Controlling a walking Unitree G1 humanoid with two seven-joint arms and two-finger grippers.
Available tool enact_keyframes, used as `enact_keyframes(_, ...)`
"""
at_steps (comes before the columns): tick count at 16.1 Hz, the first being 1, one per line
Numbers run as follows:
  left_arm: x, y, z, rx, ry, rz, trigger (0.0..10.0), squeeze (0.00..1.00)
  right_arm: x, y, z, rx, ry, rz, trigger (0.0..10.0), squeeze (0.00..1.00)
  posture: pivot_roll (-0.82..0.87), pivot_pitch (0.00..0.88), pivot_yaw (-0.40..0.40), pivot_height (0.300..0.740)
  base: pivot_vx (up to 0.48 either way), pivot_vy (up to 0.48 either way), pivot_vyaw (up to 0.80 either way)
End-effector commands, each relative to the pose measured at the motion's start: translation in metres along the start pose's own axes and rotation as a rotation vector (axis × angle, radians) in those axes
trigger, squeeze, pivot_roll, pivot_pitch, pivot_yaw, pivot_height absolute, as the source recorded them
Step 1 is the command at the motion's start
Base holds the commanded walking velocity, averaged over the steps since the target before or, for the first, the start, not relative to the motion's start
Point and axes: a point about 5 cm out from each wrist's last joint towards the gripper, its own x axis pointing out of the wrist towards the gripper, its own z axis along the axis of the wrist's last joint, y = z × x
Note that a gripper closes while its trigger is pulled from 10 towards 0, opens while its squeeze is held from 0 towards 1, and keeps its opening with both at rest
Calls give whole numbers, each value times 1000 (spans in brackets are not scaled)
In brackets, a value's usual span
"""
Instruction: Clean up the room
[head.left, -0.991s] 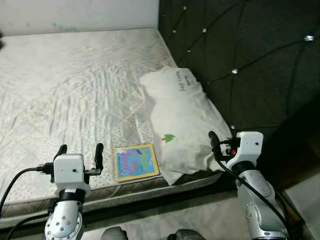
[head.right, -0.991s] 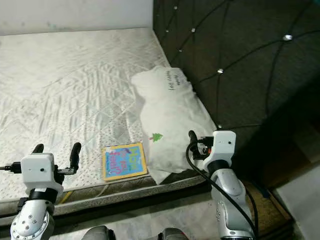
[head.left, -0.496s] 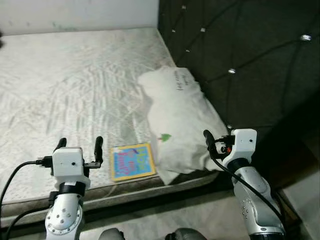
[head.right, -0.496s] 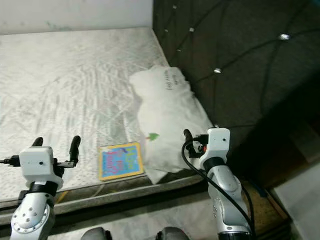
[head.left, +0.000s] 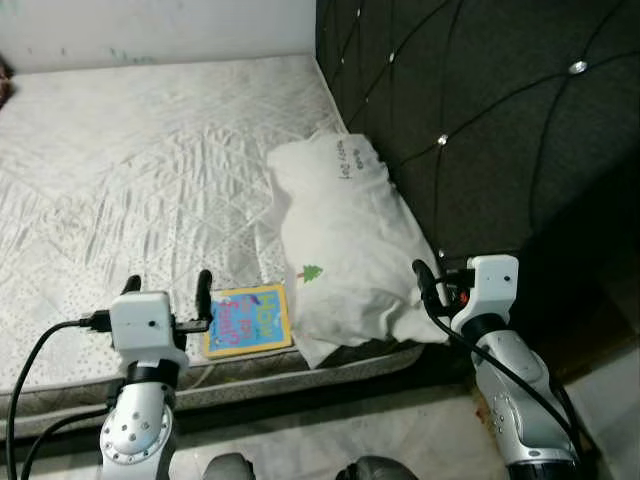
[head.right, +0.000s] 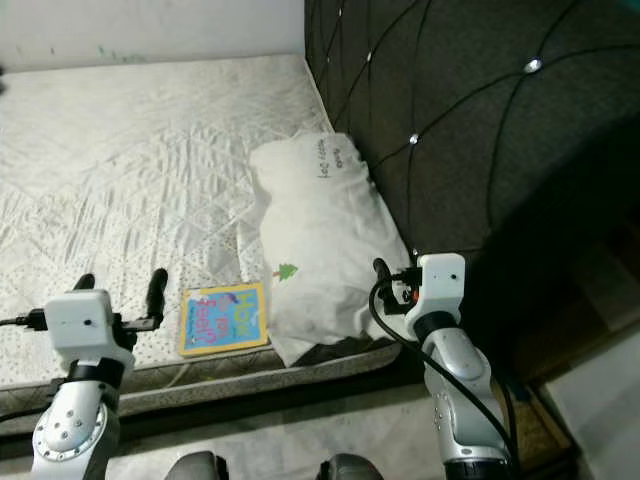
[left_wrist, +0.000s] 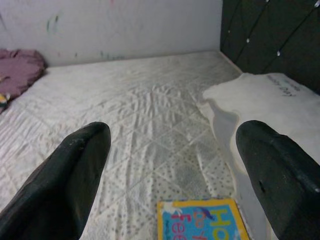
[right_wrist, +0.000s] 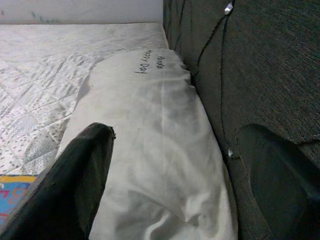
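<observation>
Fingers on your left gripper and right gripper were spread, empty | book lay at mattress near edge, touching pillow | risk: a shallow pinch could nudge it off onto the floor.

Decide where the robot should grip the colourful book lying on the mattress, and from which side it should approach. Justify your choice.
Probably the book's near edge, approached from the near side of the mattress. It lies flat, close to that edge, with the pillow crowding its right side. The left gripper, fingers open, already faces it, so one finger could slide under the near edge and the other press on top.
</observation>
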Motion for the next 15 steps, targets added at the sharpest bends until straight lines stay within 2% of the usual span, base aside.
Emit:
enact_keyframes(1,1,6,-5,11,32,21,10000,0,2,5,-2,9,10,23,10000,0,-9,66,-23,740,0,480,0)
enact_keyframes(4,1,14,-6,21,32,-1,10000,0,3,6,-3,15,13,33,10000,0,-3,63,-22,740,0,480,0)
enact_keyframes(6,1,12,-6,20,31,-21,10000,0,4,6,-2,13,11,40,10000,0,-4,61,-22,740,0,480,0)
enact_keyframes(8,1,5,-3,31,15,-92,10000,0,7,9,-1,0,10,75,10000,0,0,59,-34,740,0,480,0)
enact_keyframes(9,2,3,-2,44,12,-151,10000,0,10,5,7,-34,-19,51,10000,0,3,56,-34,740,0,480,0)
enact_keyframes(12,6,5,-2,58,26,-184,10000,0,14,1,9,-86,7,94,10000,0,4,53,-36,740,0,480,0)
enact_keyframes(13,5,9,-2,73,35,-207,10000,0,17,-8,10,-95,32,85,10000,0,5,53,-40,740,0,480,0)
enact_keyframes(15,3,13,-6,109,32,-202,10000,0,18,-14,10,-160,45,110,10000,0,4,53,-36,740,0,480,0)
